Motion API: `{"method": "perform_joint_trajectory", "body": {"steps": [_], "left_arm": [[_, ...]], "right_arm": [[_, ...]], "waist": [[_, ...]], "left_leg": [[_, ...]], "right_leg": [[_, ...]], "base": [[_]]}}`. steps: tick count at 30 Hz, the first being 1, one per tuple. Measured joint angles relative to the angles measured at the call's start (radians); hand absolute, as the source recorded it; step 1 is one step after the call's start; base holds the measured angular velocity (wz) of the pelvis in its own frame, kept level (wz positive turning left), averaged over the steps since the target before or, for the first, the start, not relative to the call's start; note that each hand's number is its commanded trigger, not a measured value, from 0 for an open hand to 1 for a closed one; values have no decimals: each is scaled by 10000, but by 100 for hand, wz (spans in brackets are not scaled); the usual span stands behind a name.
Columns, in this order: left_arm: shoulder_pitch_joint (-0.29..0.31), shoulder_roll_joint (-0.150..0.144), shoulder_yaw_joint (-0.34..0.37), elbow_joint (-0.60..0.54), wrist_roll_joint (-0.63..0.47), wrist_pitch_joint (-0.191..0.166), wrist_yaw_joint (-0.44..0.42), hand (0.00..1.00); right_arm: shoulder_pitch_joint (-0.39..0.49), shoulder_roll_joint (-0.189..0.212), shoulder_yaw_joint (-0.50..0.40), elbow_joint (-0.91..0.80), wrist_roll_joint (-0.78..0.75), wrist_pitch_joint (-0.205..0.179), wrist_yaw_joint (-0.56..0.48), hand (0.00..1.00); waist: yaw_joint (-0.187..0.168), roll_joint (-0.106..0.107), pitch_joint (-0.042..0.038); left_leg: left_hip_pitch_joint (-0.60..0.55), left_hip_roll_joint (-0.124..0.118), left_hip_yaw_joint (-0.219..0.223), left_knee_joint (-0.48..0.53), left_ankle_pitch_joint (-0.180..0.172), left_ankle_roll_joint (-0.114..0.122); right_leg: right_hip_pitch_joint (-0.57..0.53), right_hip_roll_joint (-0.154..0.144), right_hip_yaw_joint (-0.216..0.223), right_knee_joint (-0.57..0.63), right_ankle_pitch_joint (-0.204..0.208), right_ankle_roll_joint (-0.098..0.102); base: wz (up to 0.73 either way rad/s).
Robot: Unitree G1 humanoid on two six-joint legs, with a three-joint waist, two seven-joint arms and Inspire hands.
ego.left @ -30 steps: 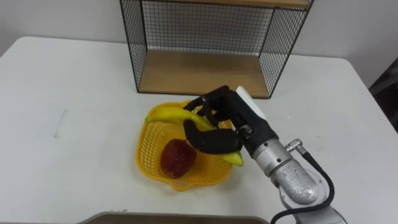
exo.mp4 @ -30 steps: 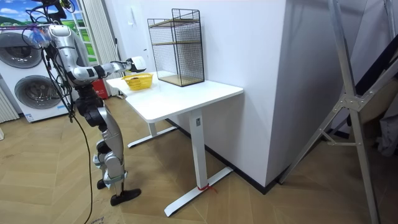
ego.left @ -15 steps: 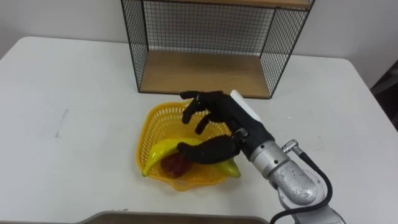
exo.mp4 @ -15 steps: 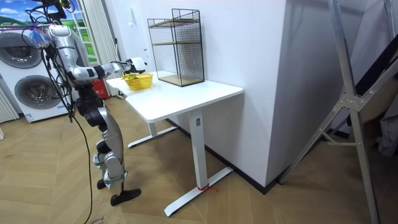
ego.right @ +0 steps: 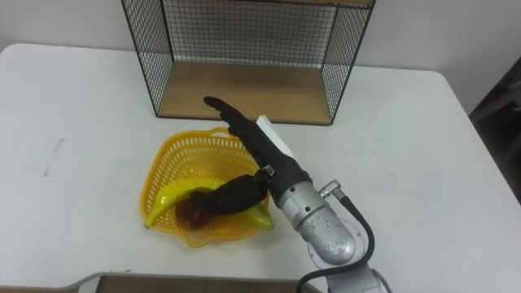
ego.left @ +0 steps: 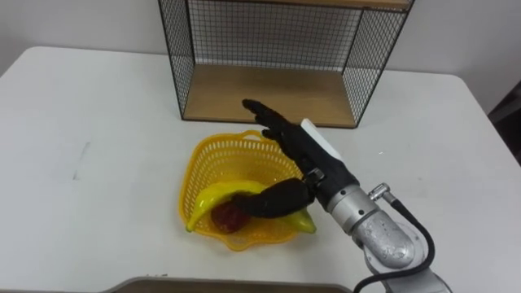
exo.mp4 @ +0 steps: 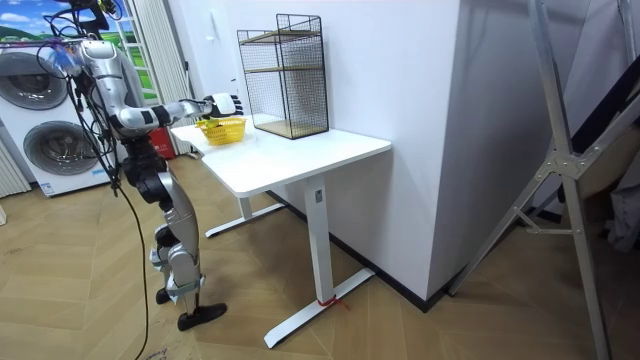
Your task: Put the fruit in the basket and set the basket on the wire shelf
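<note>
one banana (ego.left: 213, 198) and a red fruit (ego.left: 227, 217) lie in the basket (ego.left: 203, 155), right hand (ego.left: 293, 146) spread empty above

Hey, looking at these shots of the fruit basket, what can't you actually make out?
- Eye views: the red fruit is mostly covered by the banana and the thumb of the right hand, so its kind is unclear.
- Eye views: whether that thumb touches the banana cannot be told.
- Eye views: the wire shelf is cut off at the top by the upper edge.
- Room view: the basket is too small to show its contents.
</note>
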Motion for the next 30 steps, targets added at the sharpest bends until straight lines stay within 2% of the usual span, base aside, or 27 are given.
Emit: {"method": "perform_joint_trajectory", "body": {"steps": [4, 6, 9, 12, 14, 18, 20, 23, 24, 30], "left_arm": [[26, 40, 21, 9, -331, -50, 68, 0], [34, 31, 156, 182, -474, -231, 143, 0], [130, -13, 861, 321, -998, -386, 510, 0], [212, 14, 1586, 896, -2087, -748, 970, 0], [466, 10, 2082, 1029, -2634, -845, 1372, 0], [797, 9, 2656, 1015, -3298, -934, 1953, 0], [885, 9, 3055, 996, -4064, -1229, 2442, 0], [1068, 17, 3544, 594, -4868, -1516, 3090, 0], [1109, 31, 3682, 468, -5167, -1610, 3380, 0], [1218, 24, 4414, -63, -6582, -1741, 4650, 0]], "right_arm": [[8, -162, -78, 13, 35, -30, -302, 0], [109, -206, -189, 34, 334, -40, -459, 0], [284, -216, -649, 209, 958, -118, -637, 0], [454, -211, -1295, 168, 2157, -116, -1010, 0], [556, -194, -1871, 101, 2845, -238, -1534, 0], [569, -191, -2372, 18, 3301, -264, -2221, 0], [568, -245, -2663, 9, 4047, -439, -2426, 0], [627, -309, -2996, 4, 4622, -639, -2784, 0], [789, -358, -3083, 0, 4692, -739, -2928, 0], [1206, -450, -3102, -3, 4830, -736, -3257, 0]], "waist": [[2, 42, -6], [18, 69, -11], [-1, 72, -10], [-5, 125, -4], [-31, 180, -18], [-26, 267, -60], [3, 324, -97], [-9, 349, -96], [2, 354, -98], [31, 488, -103]], "left_leg": [[18, 0, -1, 8, 1, 1], [66, 3, -2, 8, 1, 1], [69, 1, -23, 27, 1, 1], [109, -1, -25, 28, 1, 1], [146, -2, -25, 20, 1, 2], [147, -2, -25, 25, 2, 1], [148, -7, -48, 43, 2, 1], [142, -24, -154, 84, 2, 1], [148, -28, -153, 89, 2, 1], [179, -28, -125, 91, 5, 7]], "right_leg": [[22, 5, -1, 0, 0, 0], [66, 7, -5, 1, 0, 0], [89, -4, -25, -8, 0, 0], [132, -6, -24, -6, 0, 0], [159, -7, -22, -6, -2, 2], [156, -8, -20, -6, -3, 0], [162, -20, -34, -5, -7, -1], [210, -42, -89, -17, -13, 3], [230, -51, -110, -17, -18, 8], [227, -50, -44, 20, -23, 5]], "base": [[0], [0], [0], [0], [0], [0], [0], [6], [6], [-2]]}}
